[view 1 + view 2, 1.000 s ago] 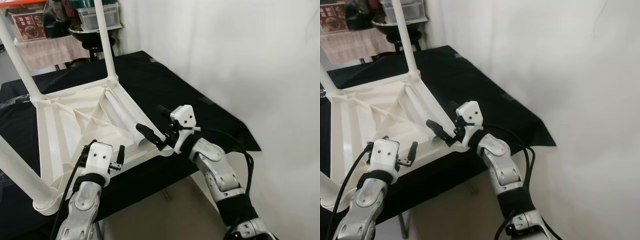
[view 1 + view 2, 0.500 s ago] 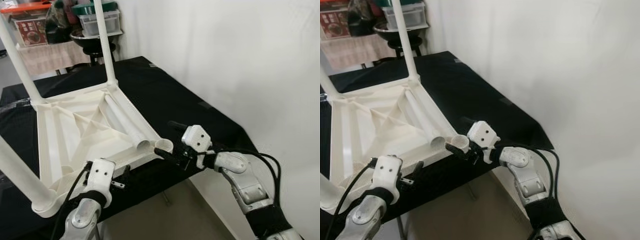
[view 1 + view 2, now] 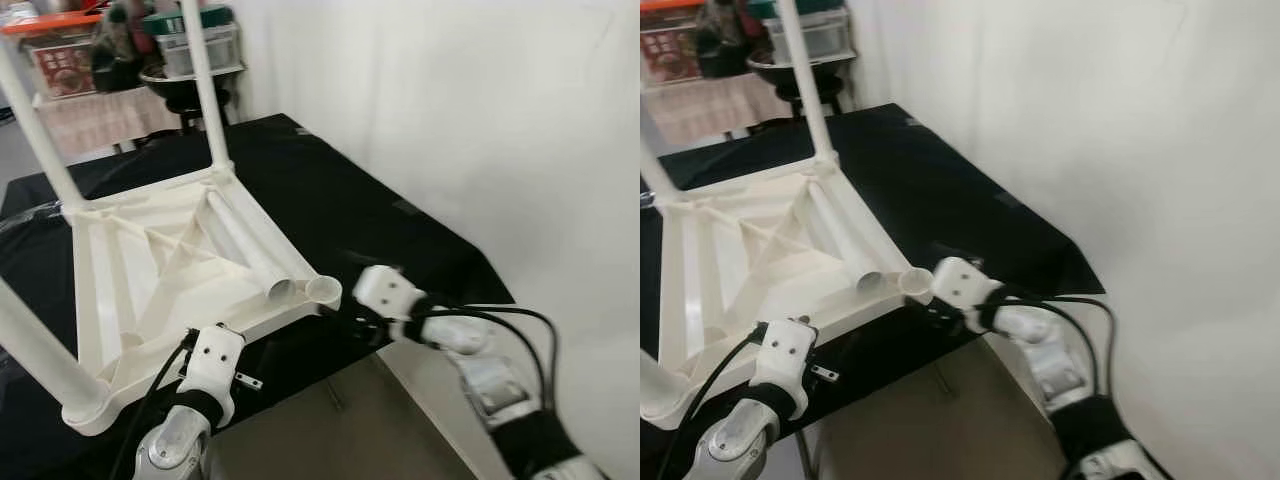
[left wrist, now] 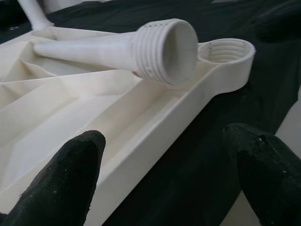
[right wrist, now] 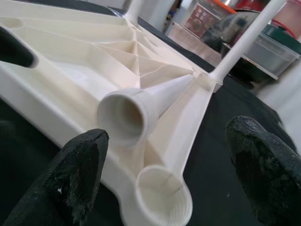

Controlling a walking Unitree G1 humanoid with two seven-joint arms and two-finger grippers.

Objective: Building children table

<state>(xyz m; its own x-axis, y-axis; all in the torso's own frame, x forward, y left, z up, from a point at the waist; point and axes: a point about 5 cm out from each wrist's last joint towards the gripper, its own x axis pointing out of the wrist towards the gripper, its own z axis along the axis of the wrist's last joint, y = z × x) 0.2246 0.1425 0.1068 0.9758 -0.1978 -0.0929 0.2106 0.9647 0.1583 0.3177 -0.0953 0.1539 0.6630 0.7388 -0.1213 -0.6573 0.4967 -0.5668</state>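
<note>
The white plastic children's table (image 3: 110,290) lies upside down on a black-covered table (image 3: 330,200). Three legs stand screwed in, one of them at the far right corner (image 3: 205,90). A loose leg (image 3: 245,245) lies inside the frame, its threaded end (image 4: 164,49) beside the empty corner socket (image 3: 323,291). My right gripper (image 3: 343,316) is open just off that corner, facing the socket (image 5: 162,195) and the leg end (image 5: 124,113). My left gripper (image 3: 248,368) hangs open at the front edge, below the frame's rail (image 4: 155,127). Neither holds anything.
A white wall (image 3: 480,120) runs close along the right side. Shelves with boxes and a metal bowl (image 3: 185,70) stand behind the table. Brown floor (image 3: 330,430) shows below the front edge, where both arms hang.
My right gripper has drawn back from the loose leg's end to just beyond the corner socket. My left gripper has dropped lower toward the front edge. The camera has shifted slightly.
</note>
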